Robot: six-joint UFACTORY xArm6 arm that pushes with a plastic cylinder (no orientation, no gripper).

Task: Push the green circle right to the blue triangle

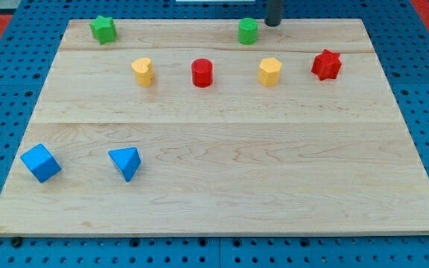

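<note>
Blue pegboard dotted with small holes surrounds a pale wooden tabletop (222,186) that fills most of the camera view, its grain running side to side.

Taking the middle of the board as the centre of a clock face, the blocks lie as follows. A green circle (247,31), a short upright cylinder, stands at about 12 o'clock near the far edge. My tip (272,23), the lower end of a dark rod that enters from the view's top, sits just beside that green circle at its 2 o'clock; whether the two touch cannot be told. The arm carries no pincer, only this rod, so nothing is pinched or spread.

A green star (103,29) sits at about 10 o'clock, close to the far left corner. Below the green pair runs a loose row of four: a yellow heart-like block (143,72) at 10 o'clock, a red cylinder (202,73) just left of 12, a yellow hexagon-like block (269,72) at 1 o'clock, and a red star (326,65) at 2 o'clock.

A blue triangle (125,163) lies at about 8 o'clock, in the near left part of the board, well apart from the green circle. A blue cube (41,163) rests near it, further toward the view's left, close to the left edge.
</note>
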